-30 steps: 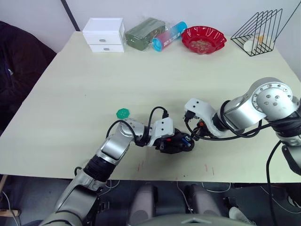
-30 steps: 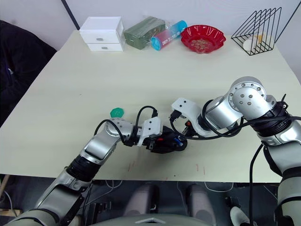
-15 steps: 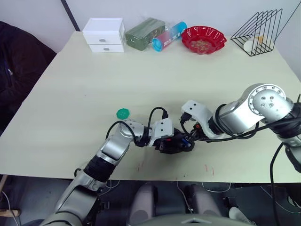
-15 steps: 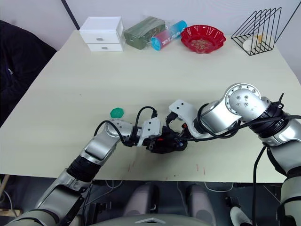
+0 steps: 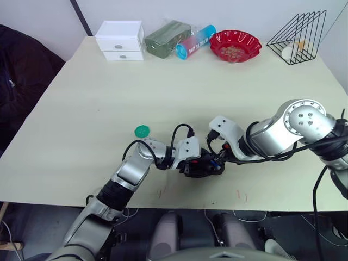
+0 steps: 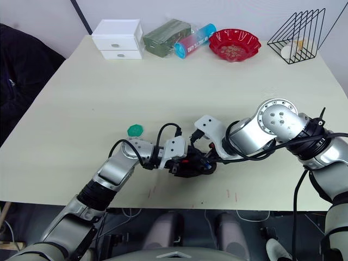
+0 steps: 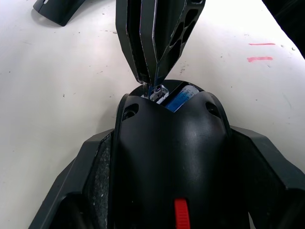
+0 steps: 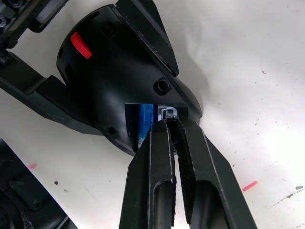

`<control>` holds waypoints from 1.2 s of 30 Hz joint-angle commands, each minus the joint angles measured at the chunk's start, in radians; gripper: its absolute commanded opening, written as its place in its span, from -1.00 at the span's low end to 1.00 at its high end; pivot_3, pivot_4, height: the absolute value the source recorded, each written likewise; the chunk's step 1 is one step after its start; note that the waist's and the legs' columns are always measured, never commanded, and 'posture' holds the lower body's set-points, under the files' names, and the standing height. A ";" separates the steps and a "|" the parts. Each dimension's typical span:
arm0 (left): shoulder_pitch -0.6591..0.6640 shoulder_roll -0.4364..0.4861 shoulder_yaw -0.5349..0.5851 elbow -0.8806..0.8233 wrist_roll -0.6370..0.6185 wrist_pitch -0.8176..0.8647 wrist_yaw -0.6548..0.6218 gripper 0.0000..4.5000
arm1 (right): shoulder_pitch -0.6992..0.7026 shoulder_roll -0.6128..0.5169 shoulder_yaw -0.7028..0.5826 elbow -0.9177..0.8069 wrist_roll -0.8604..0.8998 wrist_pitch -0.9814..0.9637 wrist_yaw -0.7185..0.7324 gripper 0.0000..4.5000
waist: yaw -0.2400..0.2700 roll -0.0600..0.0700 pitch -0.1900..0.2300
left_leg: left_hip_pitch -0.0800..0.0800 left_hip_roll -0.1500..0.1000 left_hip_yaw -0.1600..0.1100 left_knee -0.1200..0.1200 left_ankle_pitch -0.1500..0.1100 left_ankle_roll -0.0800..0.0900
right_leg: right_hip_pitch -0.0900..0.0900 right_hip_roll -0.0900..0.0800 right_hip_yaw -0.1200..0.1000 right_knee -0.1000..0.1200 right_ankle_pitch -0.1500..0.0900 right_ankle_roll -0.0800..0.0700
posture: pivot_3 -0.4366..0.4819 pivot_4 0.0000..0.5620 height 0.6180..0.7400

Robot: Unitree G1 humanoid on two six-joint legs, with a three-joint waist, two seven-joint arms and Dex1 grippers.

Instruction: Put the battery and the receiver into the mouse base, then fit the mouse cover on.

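Note:
My left gripper (image 5: 202,165) is partly open around the mouse base (image 5: 206,167), gripping its two sides low on the table near the front edge. The base (image 7: 167,143) is black with a red part, and the blue battery (image 8: 145,119) lies in its open compartment. Beside the battery, the small grey receiver (image 8: 167,113) sits at a slot in the base's end. My right gripper (image 8: 170,121) is shut with its tips on the receiver, reaching in from the right (image 5: 217,161). A black curved piece, likely the mouse cover (image 7: 59,10), lies on the table beyond the base.
A green round disc (image 5: 142,130) lies just beyond my left arm's wrist. Along the far edge stand white drawers (image 5: 120,39), a green box (image 5: 167,37), a pink-blue tube (image 5: 196,41), a red bowl (image 5: 235,45) and a black wire rack (image 5: 300,38).
My right gripper has shifted only slightly at the end of the mouse base. The left gripper and the base have stayed put.

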 commanded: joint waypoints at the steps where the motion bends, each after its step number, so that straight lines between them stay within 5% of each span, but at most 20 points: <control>1: 0.019 0.004 -0.037 0.020 0.025 0.013 -0.002 0.32 | -0.021 0.008 0.011 0.005 0.008 0.006 -0.002 -1.00 | 0.000 0.000 0.000 | 0.000 0.000 0.000 0.000 0.000 0.000 | 0.000 0.000 0.000 0.000 0.000 0.000 | -0.05 -0.47 1.00; 36: 0.019 0.012 -0.043 0.016 0.023 0.014 -0.015 0.32 | 0.013 0.063 0.012 -0.040 -0.090 0.024 -0.064 -1.00 | -0.010 0.000 -0.003 | 0.001 0.001 0.000 0.000 0.000 0.000 | 0.001 0.000 0.000 0.000 0.000 0.000 | -0.05 -0.47 1.00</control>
